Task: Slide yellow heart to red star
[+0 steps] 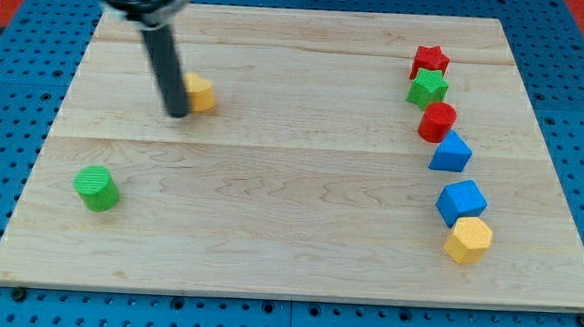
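Yellow heart: the small yellow heart-shaped block [200, 94] lies on the wooden board's upper left part, partly hidden behind the rod, so its outline is hard to read.
My tip: the lower end of the straight dark rod [175, 112] sits against the heart's left side, touching or just short of it. There are no fingers to open or close; the rod holds nothing, it only pushes.
Red star: the red star-shaped block [430, 61] lies near the board's upper right, well apart from the heart and slightly higher in the view.
Neighbours of the star: a green star block [428, 88] sits just below it, then a red cylinder [437, 122], a blue triangular block [452, 153], a blue cube [461, 201] and a yellow hexagonal block [468, 239].
Elsewhere: a green cylinder [96, 188] stands alone at lower left.
Step in hand: seemingly the start of the push, tip placed behind the heart.
Next move: a long push rightward and slightly upward, kept centred so the heart does not slip off, stopping short of disturbing the green star.
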Controlling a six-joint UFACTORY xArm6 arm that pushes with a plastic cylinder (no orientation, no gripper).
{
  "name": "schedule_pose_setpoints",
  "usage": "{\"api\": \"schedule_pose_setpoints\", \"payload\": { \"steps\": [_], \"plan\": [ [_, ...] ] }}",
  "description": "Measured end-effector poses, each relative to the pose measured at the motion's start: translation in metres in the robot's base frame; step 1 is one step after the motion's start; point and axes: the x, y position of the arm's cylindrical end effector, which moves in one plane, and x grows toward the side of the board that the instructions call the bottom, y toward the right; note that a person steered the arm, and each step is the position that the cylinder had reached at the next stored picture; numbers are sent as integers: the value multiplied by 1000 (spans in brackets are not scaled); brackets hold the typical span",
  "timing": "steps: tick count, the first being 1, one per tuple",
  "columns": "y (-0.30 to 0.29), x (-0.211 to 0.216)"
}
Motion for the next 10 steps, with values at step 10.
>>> {"api": "schedule_pose_setpoints", "payload": {
  "steps": [10],
  "plan": [
    [216, -156]
  ]
}}
